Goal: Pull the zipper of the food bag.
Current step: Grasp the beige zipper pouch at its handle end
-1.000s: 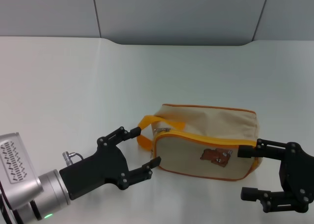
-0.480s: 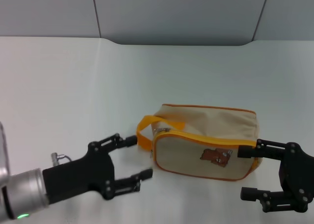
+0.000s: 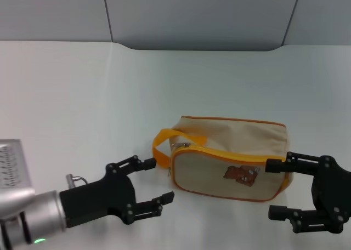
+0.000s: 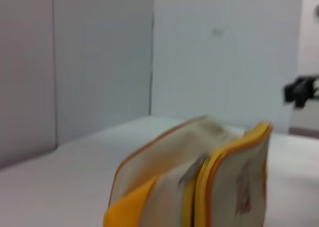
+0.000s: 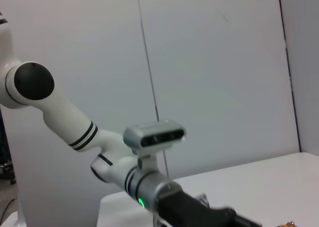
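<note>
The beige food bag lies on the white table with its bear print facing me. Its orange zipper runs along the front top rim. The small silver pull sits at the bag's left end, beside the orange loop handle. My left gripper is open and empty, just left of the bag and below the handle, touching neither. My right gripper is open at the bag's right end, its upper finger by the zipper's corner. The left wrist view shows the bag end-on with the pull.
The white table stretches left and behind the bag to grey wall panels. The right wrist view shows my left arm with its wrist camera. The left wrist view shows the right gripper far off.
My left gripper has drawn back from the orange handle, toward me and lower, then edged slightly back toward the bag. The right gripper and the bag have not moved.
</note>
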